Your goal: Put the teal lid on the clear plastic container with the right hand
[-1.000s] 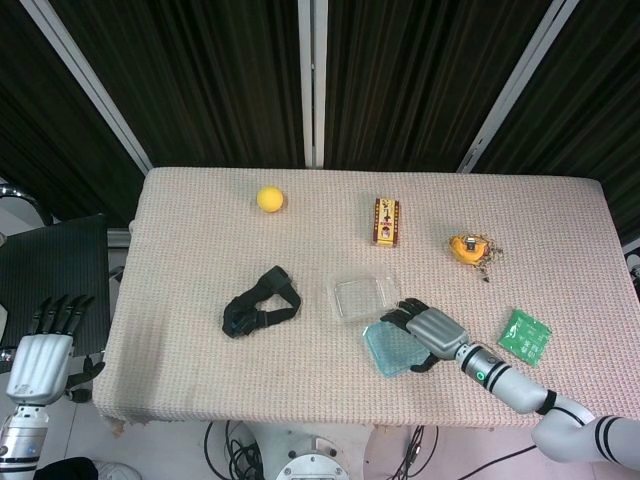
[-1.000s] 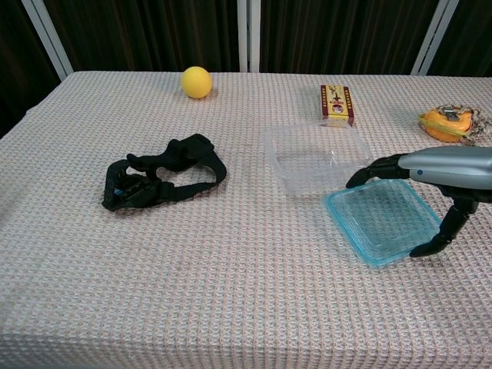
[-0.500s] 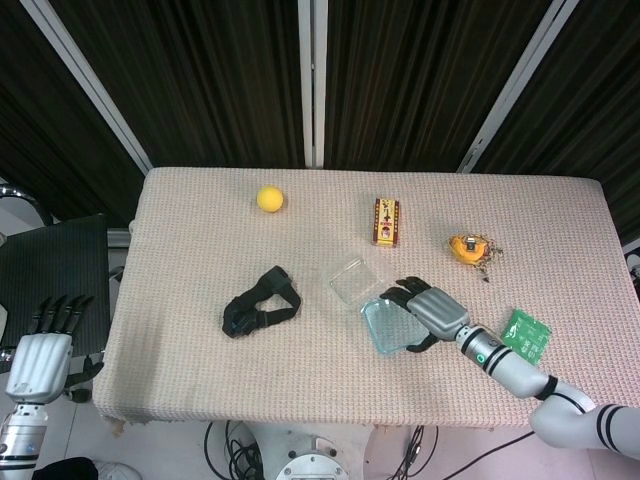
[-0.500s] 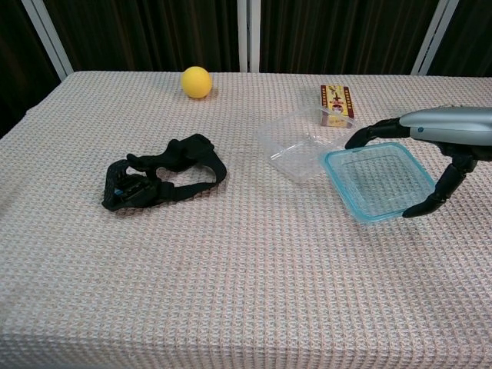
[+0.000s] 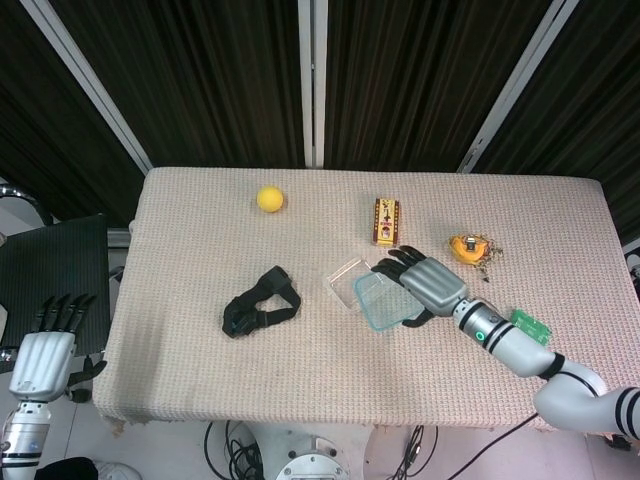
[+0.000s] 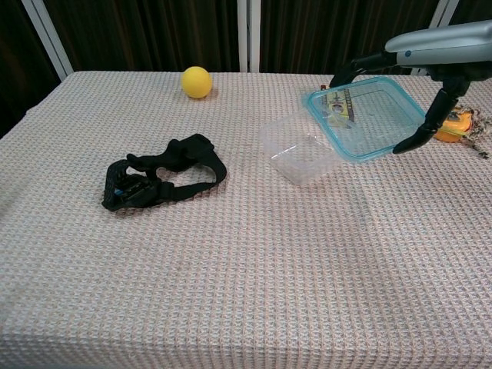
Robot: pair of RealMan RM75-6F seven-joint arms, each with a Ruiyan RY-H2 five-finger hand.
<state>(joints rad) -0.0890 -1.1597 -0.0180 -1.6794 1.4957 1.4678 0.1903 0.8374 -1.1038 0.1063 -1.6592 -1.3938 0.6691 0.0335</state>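
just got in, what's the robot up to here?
The right hand holds the teal lid tilted in the air, above and just right of the clear plastic container, which sits open on the table. The lid is not on it yet. The left hand hangs off the table's left edge, open and holding nothing. A black strap, yellow ball, small box and orange item lie untouched around it.

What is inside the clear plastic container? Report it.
The clear plastic container looks empty: only the woven tablecloth shows through it. In the head view the teal lid, held by the right hand, covers its right part.
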